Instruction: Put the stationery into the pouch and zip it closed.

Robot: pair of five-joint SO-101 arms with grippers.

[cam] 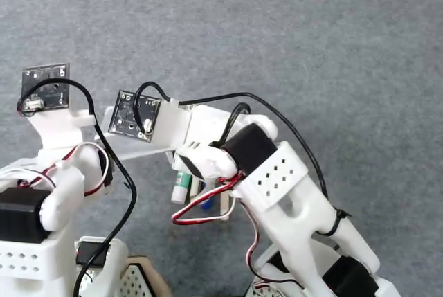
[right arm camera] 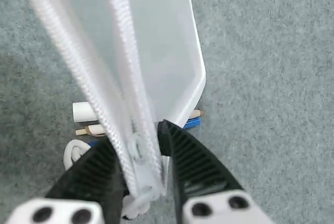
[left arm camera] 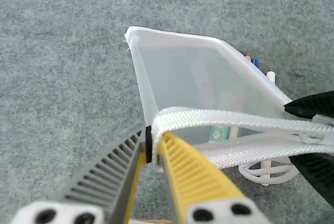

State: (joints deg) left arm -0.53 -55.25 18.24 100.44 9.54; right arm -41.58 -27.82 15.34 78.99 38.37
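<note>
Ahead of your left hand [left arm camera: 151, 148] hangs the translucent white zip pouch [left arm camera: 193, 78], pinched at one zipper end. Beyond it, on the side away from the right hand [right arm camera: 138, 135], you have free room over the grey felt tabletop [left arm camera: 62, 51]. The right hand clamps the opposite zipper end, so the pouch bars the line between both hands. Beneath the right hand, a white tube [right arm camera: 83, 112], wooden pencil [right arm camera: 88, 130], blue pen [right arm camera: 191, 123] and white cord loop [right arm camera: 70, 153] block any descent.

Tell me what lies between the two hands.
The open zip of the pouch stretches between them: left hand pinches one end, right hand the other, seen in the left wrist view.
</note>
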